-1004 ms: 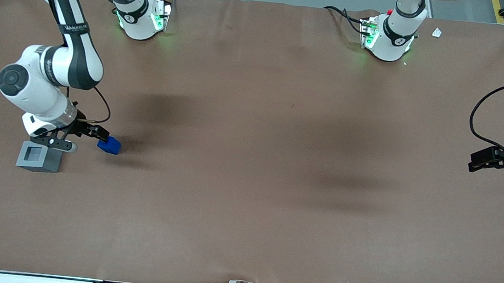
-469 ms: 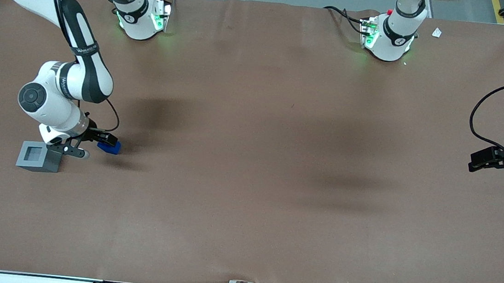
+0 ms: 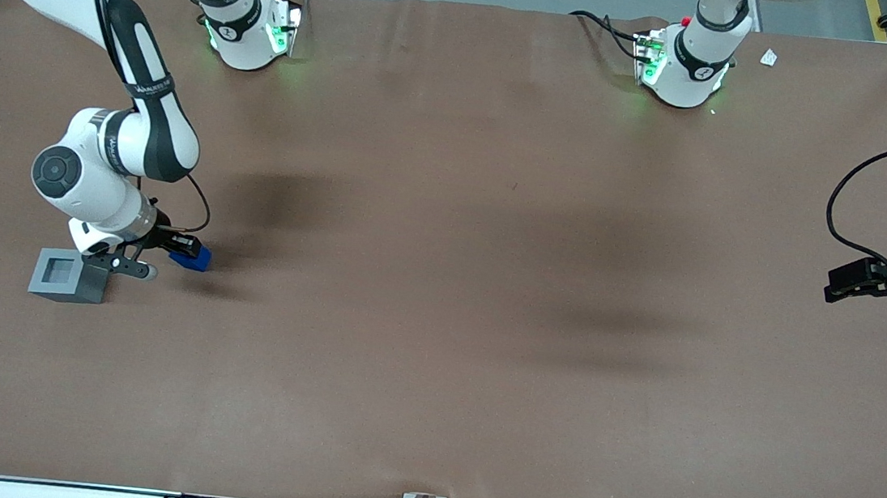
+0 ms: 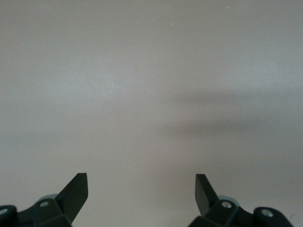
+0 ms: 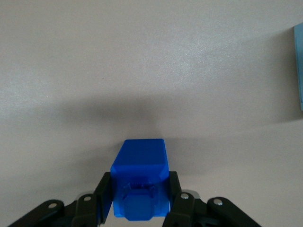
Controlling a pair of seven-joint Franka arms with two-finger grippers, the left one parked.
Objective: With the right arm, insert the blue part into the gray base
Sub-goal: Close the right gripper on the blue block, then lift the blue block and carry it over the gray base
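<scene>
Brown table cover [image 3: 440,281] fills my front view, with the gray base [image 3: 69,276] toward the working arm's end. Just beside it, my gripper [image 5: 137,198] is clamped on the blue part [image 3: 192,257], fingers [image 5: 105,196] pressing both sides.

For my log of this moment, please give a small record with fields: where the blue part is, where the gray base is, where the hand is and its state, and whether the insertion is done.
blue part: between the fingers of the hand, on or just above the table, beside the gray base
gray base: on the table at the working arm's end, socket up and empty
hand: low over the table, shut on the blue part
right arm: bent down over the base area
insertion: not yet done
</scene>
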